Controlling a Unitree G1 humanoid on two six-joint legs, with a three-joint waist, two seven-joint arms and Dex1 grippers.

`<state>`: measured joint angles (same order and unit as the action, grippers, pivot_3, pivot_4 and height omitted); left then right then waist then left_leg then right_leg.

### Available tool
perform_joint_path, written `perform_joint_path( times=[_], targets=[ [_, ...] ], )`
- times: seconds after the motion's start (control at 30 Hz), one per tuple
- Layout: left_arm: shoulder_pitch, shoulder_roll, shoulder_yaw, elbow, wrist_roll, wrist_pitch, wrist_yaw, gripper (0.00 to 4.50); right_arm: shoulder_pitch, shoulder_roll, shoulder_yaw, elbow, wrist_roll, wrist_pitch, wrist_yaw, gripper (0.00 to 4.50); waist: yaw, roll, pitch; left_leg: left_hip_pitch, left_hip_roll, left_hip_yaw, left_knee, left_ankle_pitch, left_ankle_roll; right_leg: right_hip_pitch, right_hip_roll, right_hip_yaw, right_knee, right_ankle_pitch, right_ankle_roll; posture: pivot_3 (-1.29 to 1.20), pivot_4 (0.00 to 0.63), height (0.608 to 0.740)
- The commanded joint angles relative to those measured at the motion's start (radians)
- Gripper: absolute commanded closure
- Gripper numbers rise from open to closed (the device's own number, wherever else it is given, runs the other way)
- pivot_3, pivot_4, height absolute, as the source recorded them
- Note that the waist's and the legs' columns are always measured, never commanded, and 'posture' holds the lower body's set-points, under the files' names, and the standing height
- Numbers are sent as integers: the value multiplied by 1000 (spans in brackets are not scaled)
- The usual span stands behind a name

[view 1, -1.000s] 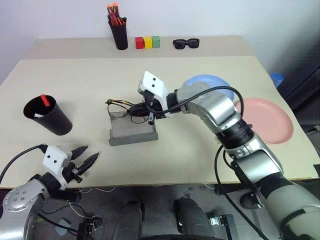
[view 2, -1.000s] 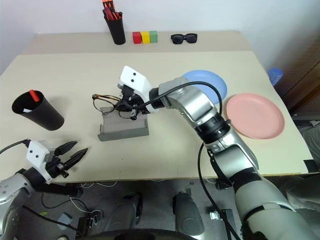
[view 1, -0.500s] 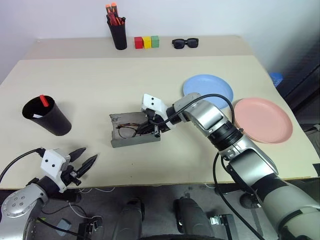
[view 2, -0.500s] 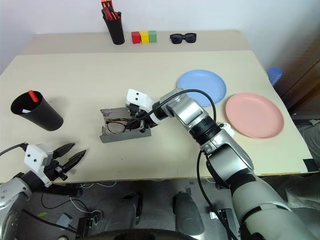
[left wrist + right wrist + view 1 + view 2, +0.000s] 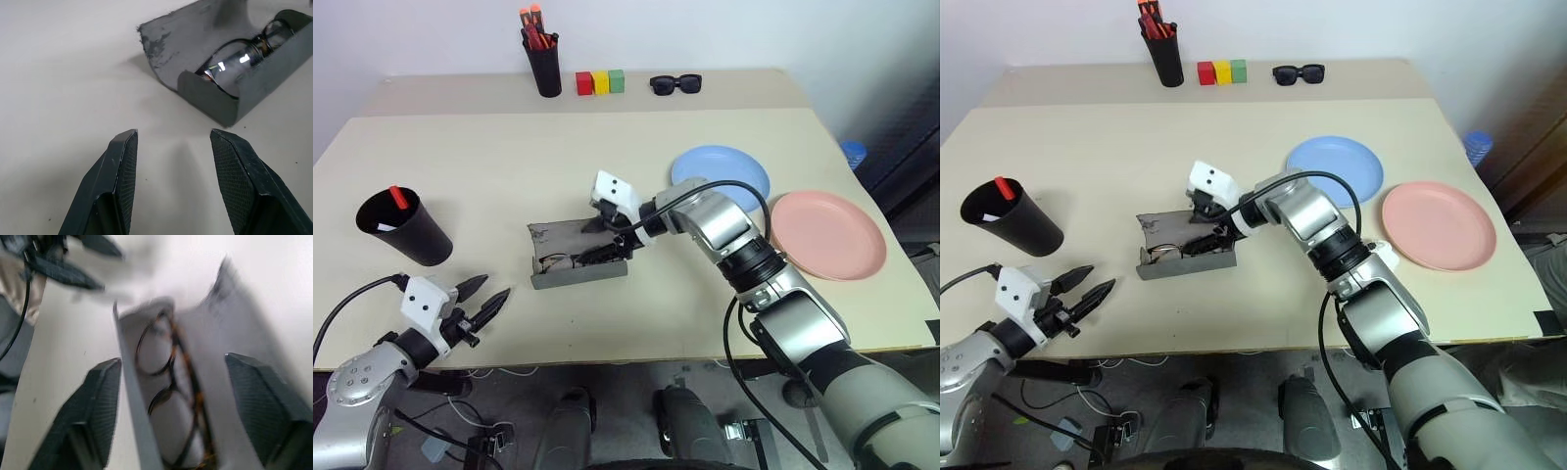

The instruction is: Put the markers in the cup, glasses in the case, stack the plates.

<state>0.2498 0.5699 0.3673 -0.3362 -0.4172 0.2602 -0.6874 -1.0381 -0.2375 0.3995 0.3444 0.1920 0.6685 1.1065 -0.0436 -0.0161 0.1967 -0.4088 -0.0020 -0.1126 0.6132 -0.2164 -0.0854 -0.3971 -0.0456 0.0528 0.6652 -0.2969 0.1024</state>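
So the big beige table (image 5: 705, 323) has the two plates sitting side by side near its right edge, not stacked: the pink plate (image 5: 829, 235) and the light blue plate (image 5: 722, 171), close together but apart as far as I can see. Out on the left is the black cup (image 5: 403, 228), and it's got stuff in it, a marker with a red end (image 5: 401, 197) poking up and something white by the rim. In the middle, the grey case (image 5: 576, 258) lies open with its lid flat behind it, and the glasses (image 5: 234, 55) are lying inside, lenses against the front wall. At the back there's a black pen pot (image 5: 546, 67) holding red-orange capped markers, then coloured blocks (image 5: 602, 82) and black sunglasses (image 5: 676, 84). The right arm reaches in across the table, and the right gripper (image 5: 168, 377) hangs just over the open case, fingers spread wide with nothing between them. The left gripper (image 5: 171, 147) is low at the near left edge of the table, pointed toward the case, fingers apart and empty.
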Motion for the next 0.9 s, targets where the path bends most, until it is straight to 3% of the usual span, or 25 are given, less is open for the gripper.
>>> perform_joint_path(
  times=[0.03, 0.17, 0.33, 0.57, 0.7, 0.9],
  targets=[
    [-133, 7, -17, -70, -85, 202, 106, 2677, 50, -37, -80, -173, 8, -92, -45, 1017, 6, -1, 0, 0, 0, -1, 0, 0, 0, 1, 0, 0, 0, 0, 0, 0, 150, 740],
    [-357, 5, -113, -49, -33, 367, 232, 4479, 239, -77, -163, -380, 3, -293, -123, 1017, 13, -3, -2, 0, -2, -3, 1, 0, 0, 3, -1, -2, 0, 0, 1, 0, 150, 740],
    [-598, -41, -201, 36, 6, 489, 335, 4479, 410, -130, -221, -567, 31, -303, -172, 1017, -1, -2, -1, 0, -2, -2, 1, 0, 0, 2, -1, -1, 1, 0, 1, 0, 150, 740],
    [-973, -110, -362, 311, 108, 741, 436, 4479, 653, -241, -328, -736, 79, -283, -211, 1017, 3, -3, -1, 1, -2, -3, 2, 0, 0, 3, 0, -1, 0, 0, 1, 0, 150, 740],
    [-1047, -118, -378, 372, 96, 819, 400, 4479, 744, -272, -384, -814, 101, -312, -241, 1017, -7, -2, -1, 0, -2, -2, 1, 0, 0, 2, 0, 0, 0, -1, 2, 0, 150, 740],
    [-1037, -82, -389, 334, 55, 893, 301, 4479, 771, -299, -400, -818, 82, -326, -287, 1017, 0, -2, -1, 1, -2, -2, 1, 1, -1, 2, 0, 0, 2, -1, 2, 0, 150, 740]
  ],
)
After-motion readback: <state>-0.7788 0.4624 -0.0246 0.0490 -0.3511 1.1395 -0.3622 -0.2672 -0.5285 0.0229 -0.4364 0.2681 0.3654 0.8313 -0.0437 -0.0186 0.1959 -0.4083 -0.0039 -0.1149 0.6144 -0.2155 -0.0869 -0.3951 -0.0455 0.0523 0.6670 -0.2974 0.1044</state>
